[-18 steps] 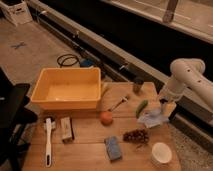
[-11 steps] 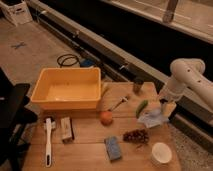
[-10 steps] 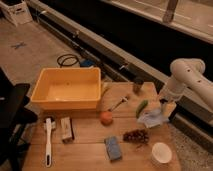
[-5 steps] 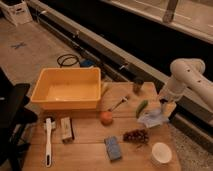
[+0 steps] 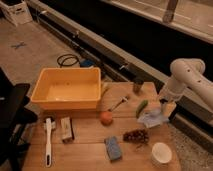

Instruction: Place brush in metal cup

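The white brush lies flat at the table's front left, its wider head toward the yellow bin. The dark metal cup stands upright at the back of the table, right of the bin. My gripper hangs from the white arm at the table's right edge, just over a pale blue cloth. It is in front and to the right of the cup and far from the brush.
A yellow bin stands at the back left. Across the wooden table lie a small brown box, an orange, a dark-handled utensil, a green item, grapes, a blue sponge and a white bowl.
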Robot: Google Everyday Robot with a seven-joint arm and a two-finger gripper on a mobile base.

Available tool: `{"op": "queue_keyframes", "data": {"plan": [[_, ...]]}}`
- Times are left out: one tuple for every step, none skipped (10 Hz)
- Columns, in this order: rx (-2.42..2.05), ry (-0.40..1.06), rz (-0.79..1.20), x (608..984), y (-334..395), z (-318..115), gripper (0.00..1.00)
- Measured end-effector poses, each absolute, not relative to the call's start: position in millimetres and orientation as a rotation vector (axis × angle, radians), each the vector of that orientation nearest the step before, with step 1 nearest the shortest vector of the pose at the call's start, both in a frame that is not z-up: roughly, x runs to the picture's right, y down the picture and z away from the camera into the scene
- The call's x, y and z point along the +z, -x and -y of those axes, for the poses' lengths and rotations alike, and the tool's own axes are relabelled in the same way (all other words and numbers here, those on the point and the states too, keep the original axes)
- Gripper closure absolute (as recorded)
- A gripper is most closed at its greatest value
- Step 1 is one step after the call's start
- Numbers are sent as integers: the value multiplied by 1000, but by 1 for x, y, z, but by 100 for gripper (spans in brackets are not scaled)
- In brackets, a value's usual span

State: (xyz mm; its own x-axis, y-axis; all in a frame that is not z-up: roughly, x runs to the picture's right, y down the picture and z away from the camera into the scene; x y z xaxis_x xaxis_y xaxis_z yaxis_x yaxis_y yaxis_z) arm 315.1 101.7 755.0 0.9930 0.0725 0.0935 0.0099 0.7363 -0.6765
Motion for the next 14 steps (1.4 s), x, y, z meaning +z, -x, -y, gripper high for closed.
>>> {"op": "queue_keyframes", "data": {"plan": [[34,743,116,755,-315,-102,29],[34,743,116,755,-315,-102,29],[31,744,112,755,-315,-103,29],[21,739,104,754,-315,-102,29],[-3,727,98,753,-314,-97,29],[-66,706,104,752,-300,-85,29],[-134,689,118,749,-278,-77,29],[-175,673,122,746,-266,-71,29],[-237,661,135,743,-242,-67,29],[-321,644,156,738,-211,-64,29],[-391,632,175,734,-185,-63,29],[-441,625,189,731,-168,-65,29],[-546,611,224,724,-133,-70,29],[-611,600,251,718,-112,-75,29]]}}
